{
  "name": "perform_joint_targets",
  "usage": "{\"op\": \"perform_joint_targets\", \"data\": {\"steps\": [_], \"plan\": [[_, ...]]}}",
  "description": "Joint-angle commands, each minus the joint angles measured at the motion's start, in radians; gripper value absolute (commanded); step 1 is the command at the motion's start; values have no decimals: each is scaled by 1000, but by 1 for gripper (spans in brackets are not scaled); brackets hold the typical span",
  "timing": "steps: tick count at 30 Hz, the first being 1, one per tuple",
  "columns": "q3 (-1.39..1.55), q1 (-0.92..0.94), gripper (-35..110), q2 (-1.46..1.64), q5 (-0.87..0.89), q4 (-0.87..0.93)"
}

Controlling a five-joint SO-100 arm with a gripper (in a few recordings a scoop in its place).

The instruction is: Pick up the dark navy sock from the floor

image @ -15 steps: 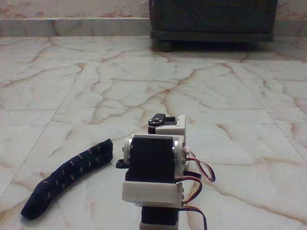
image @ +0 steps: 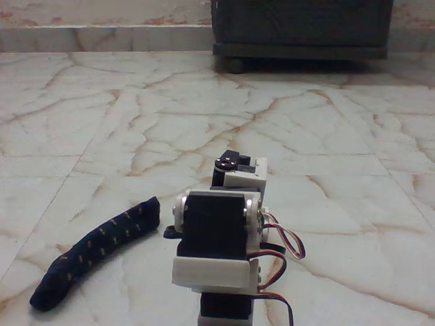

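One dark navy sock [image: 95,252] flat on the floor [image: 170,115], curved, stretched from about seven o'clock up toward the middle of the fixed view, upper end just beside the white arm [image: 217,238] at six o'clock. Gripper [image: 170,232] mostly hidden behind the arm's black servo blocks; cannot tell whether apart or together. Dark wooden cabinet [image: 302,30] at one o'clock, well apart from the sock.

The dark navy sock [image: 92,252] at lower left is showing small orange-tan flecks. The floor [image: 102,129] is gleaming cream-white with brownish-orange veins. The arm [image: 217,234] is showing white shells, black blocks and red-and-white wires [image: 285,248]. The cabinet [image: 302,27] at upper right is looking dark.
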Motion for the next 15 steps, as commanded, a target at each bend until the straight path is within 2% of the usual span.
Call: {"op": "perform_joint_targets", "data": {"steps": [1, 5, 8, 15], "plan": [[-2, -3, 0, 11, 20, -35], [-124, -58, 0, -86, 120, -17], [-305, -78, 0, -219, 161, 89], [-611, -129, 0, -385, 290, 466]]}}
